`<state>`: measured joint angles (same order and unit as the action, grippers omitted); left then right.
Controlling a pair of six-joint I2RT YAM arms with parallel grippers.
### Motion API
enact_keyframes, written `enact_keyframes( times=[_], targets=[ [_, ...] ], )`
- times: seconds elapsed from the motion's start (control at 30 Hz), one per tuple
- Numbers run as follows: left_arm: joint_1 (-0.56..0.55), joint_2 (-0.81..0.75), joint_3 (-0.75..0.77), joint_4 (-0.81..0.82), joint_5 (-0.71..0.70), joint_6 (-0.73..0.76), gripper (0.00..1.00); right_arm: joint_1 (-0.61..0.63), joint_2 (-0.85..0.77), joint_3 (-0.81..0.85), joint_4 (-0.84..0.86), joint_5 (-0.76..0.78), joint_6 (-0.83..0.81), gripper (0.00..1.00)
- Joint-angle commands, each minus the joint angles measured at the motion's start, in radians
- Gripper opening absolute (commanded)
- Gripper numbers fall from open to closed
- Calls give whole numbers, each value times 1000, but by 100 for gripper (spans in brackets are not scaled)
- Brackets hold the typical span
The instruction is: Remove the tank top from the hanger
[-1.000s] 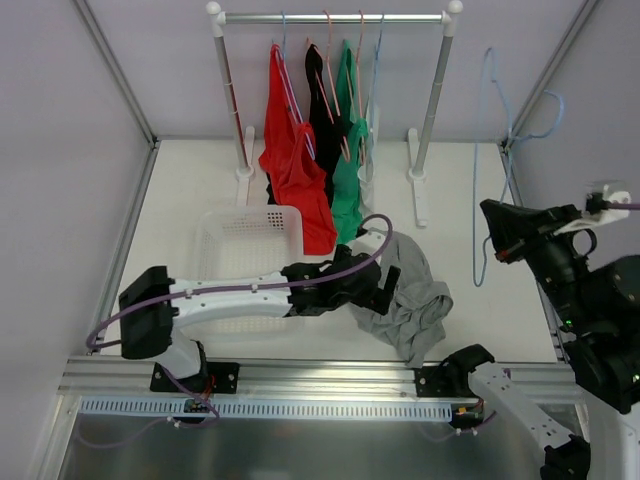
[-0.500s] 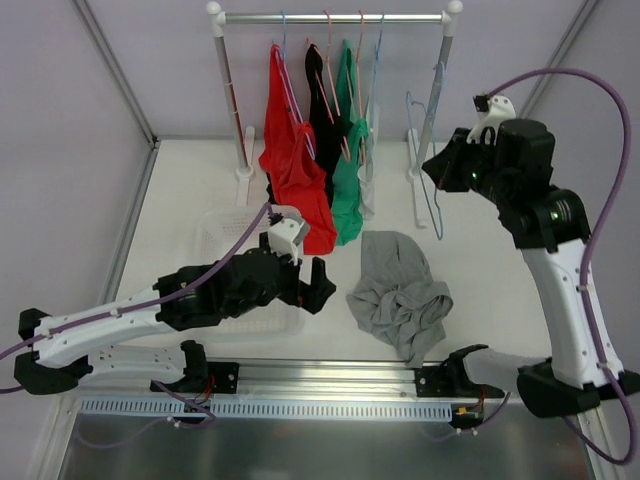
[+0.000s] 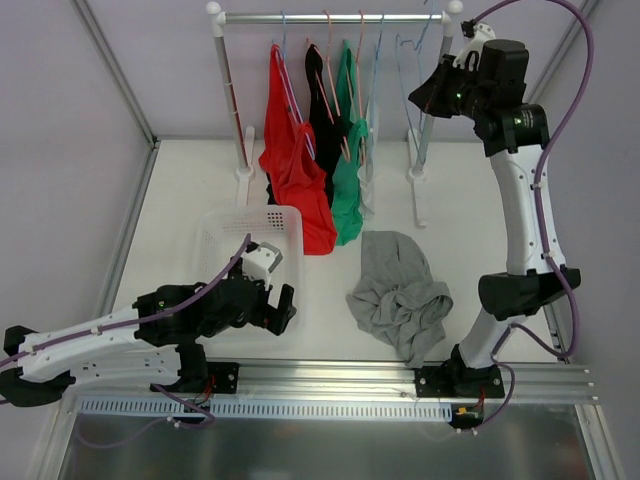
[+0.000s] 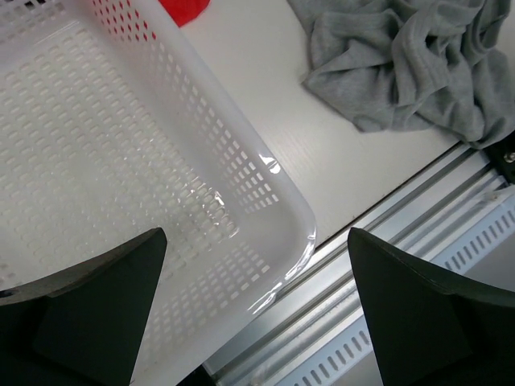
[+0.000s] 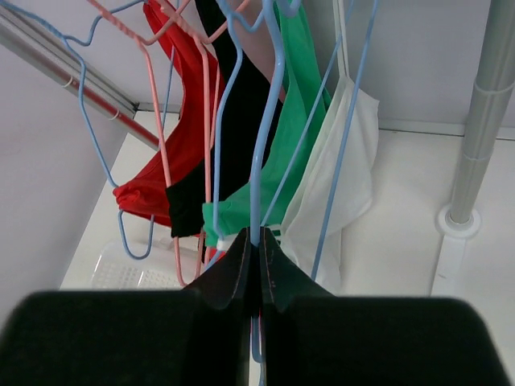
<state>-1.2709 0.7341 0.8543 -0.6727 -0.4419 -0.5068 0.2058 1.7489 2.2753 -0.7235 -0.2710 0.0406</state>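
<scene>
Tank top [image 3: 398, 290] lies crumpled on the counter [image 3: 200, 180], off the hanger [image 5: 259, 185]; right gripper [image 5: 259, 257], clamped on that hanger near the rail [image 3: 300, 17], may snag the hung garments [image 3: 295, 170] and drop it; left gripper [image 4: 253, 314] stands open over the basket [image 3: 250, 213].

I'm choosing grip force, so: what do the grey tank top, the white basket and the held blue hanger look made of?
Grey tank top: soft matte knit, likely cotton jersey; it lies crumpled in folds. White basket: glossy moulded plastic, perforated, with highlights on the rim. Blue hanger: thin bent wire, seemingly coated; core unclear.
</scene>
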Motion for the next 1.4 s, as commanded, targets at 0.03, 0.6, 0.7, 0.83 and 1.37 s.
enact_keyframes(
  times=[0.03, 0.6, 0.7, 0.83, 1.37],
  targets=[
    [-12, 11, -20, -11, -37, 10, 99, -25, 70, 76, 93, -45, 44, 0],
    [-13, 4, 26, -1, -50, 14, 99, -26, 60, -60, 134, -19, 18, 40],
    [-12, 68, 81, 22, -60, 40, 99, -31, 18, -82, 134, -20, 19, 65],
    [-12, 183, 146, 99, -54, 68, 99, -52, -83, -172, 125, -14, 22, 86],
    [-10, 1112, 710, 343, 224, 195, 99, -160, -1202, -1059, -140, 331, -62, 100]
  ],
)
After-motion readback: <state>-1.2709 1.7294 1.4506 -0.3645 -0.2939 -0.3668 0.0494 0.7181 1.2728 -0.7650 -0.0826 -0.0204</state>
